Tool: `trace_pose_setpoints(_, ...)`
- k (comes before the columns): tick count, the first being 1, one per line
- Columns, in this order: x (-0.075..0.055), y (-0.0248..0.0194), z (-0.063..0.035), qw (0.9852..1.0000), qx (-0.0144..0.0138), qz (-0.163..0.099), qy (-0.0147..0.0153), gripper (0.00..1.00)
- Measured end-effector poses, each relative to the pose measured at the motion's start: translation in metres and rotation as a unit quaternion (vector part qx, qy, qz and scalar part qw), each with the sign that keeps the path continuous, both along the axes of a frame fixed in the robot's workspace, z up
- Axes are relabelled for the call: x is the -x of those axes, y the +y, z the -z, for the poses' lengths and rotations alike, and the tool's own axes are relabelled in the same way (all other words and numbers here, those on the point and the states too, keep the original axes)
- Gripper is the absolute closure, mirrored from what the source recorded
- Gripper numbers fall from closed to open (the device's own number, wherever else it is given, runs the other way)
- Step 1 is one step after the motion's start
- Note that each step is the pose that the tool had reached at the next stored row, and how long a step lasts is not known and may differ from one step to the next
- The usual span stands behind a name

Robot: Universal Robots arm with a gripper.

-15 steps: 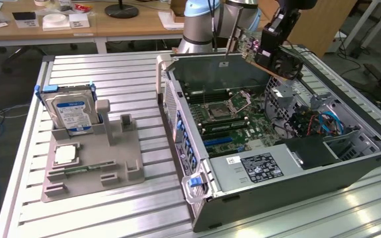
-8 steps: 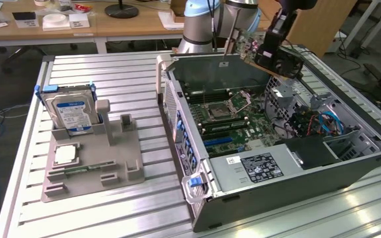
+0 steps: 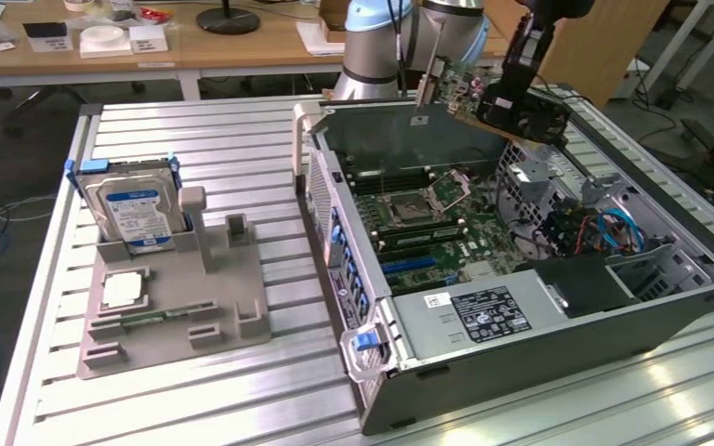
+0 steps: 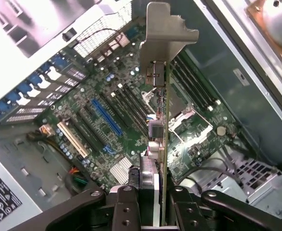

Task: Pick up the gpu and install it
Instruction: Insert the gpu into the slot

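Nothing readable (hard-drive label [image 3: 134, 212] and power-supply label [image 3: 490, 313] too small).

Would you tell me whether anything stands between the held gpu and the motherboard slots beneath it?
Nothing visible does. The gripper holds the gpu in the air over the open case, and the blue slot on the motherboard below lies bare.

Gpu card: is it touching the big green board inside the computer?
Apart. The exterior view shows the gpu hanging above the case, clear of the motherboard.
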State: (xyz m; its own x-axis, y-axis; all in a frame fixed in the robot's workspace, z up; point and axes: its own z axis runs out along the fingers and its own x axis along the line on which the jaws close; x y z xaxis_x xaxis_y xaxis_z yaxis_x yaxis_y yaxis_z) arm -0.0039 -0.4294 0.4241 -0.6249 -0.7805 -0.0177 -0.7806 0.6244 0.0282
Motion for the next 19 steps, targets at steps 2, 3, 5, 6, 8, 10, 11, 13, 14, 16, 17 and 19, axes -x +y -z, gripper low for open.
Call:
trace_pose_setpoints(2, 0.0000, 0.0000, 0.0001, 0.9998, 0.0000, -0.018, 0.0000, 0.72)
trace_pose_setpoints(3, 0.0000, 0.0000, 0.0001, 0.9997, 0.0000, -0.026, 0.0000, 0.72)
trace_pose_setpoints(5, 0.0000, 0.0000, 0.0001, 0.9991, 0.0000, -0.043, 0.0000, 0.72)
trace_pose_setpoints(6, 0.0000, 0.0000, 0.0001, 0.9987, 0.0000, -0.052, 0.0000, 0.72)
trace_pose_setpoints(8, 0.0000, 0.0000, 0.0002, 0.9976, 0.0000, -0.069, 0.0000, 0.72)
trace_pose_setpoints(10, 0.0000, 0.0000, 0.0002, 0.9962, 0.0000, -0.087, 0.0000, 0.72)
trace_pose_setpoints(11, 0.0000, 0.0000, 0.0002, 0.9954, 0.0000, -0.096, 0.0000, 0.72)
trace_pose_setpoints(13, 0.0000, 0.0000, 0.0002, 0.9935, 0.0000, -0.114, 0.0000, 0.72)
trace_pose_setpoints(14, 0.0000, 0.0000, 0.0002, 0.9924, 0.0000, -0.123, 0.0000, 0.72)
trace_pose_setpoints(16, 0.0000, 0.0000, 0.0003, 0.9901, 0.0000, -0.141, 0.0000, 0.72)
trace_pose_setpoints(17, 0.0000, 0.0000, 0.0003, 0.9888, 0.0000, -0.150, 0.0000, 0.72)
trace_pose_setpoints(19, 0.0000, 0.0000, 0.0004, 0.9858, 0.0000, -0.168, 0.0000, 0.72)
